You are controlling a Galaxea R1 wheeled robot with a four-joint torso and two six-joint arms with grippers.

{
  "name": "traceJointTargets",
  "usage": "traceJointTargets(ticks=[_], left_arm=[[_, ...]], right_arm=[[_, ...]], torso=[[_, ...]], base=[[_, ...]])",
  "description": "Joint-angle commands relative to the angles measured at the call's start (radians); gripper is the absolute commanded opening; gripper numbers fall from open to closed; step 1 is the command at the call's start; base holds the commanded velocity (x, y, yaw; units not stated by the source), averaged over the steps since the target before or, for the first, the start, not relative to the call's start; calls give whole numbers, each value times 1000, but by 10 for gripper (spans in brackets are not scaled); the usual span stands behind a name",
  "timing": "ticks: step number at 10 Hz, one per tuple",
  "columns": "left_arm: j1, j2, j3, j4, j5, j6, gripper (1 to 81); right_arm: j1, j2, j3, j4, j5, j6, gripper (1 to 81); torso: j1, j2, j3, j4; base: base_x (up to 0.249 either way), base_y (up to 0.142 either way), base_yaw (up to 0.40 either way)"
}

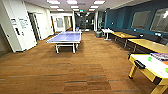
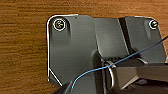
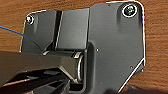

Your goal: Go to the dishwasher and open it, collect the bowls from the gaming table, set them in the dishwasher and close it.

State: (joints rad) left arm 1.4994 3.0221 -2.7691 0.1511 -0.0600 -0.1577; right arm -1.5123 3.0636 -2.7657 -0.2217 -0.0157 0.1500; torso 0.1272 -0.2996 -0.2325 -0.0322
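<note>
The gaming table (image 1: 150,65), white-topped on yellow legs, stands at the lower right of the head view, partly cut off by the picture's edge. A small lime-green bowl (image 1: 149,59) sits on its top near the far end. A second green bowl (image 1: 166,70) sits at the right edge. Bright multicoloured board games (image 1: 160,56) lie beside the first bowl. The dishwasher is out of view. Both wrist views look down over the robot's dark plate at brown wood-patterned floor, and neither gripper's state can be made out there.
A blue ping-pong table (image 1: 66,37) stands ahead at centre-left. Yellow wood-topped tables (image 1: 150,45) line the blue wall on the right. White walls and doors (image 1: 20,30) run along the left, with a corridor (image 1: 80,22) at the back. Brown floor (image 1: 82,70) stretches between.
</note>
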Motion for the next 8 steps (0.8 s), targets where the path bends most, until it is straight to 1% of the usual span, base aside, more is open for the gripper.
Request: traceJointTargets(ticks=[1, 8], left_arm=[[-37, -3, -3, -2, 54, 3, 811], [-32, -3, -3, 7, 54, 4, 811]], right_arm=[[36, 2, 3, -1, -56, -1, 811], [34, 2, 3, -1, -56, 5, 811]], torso=[[0, 0, 0, 0], [-2, 0, 0, 0]], base=[[0, 0, 0], [0, 0, 0]])
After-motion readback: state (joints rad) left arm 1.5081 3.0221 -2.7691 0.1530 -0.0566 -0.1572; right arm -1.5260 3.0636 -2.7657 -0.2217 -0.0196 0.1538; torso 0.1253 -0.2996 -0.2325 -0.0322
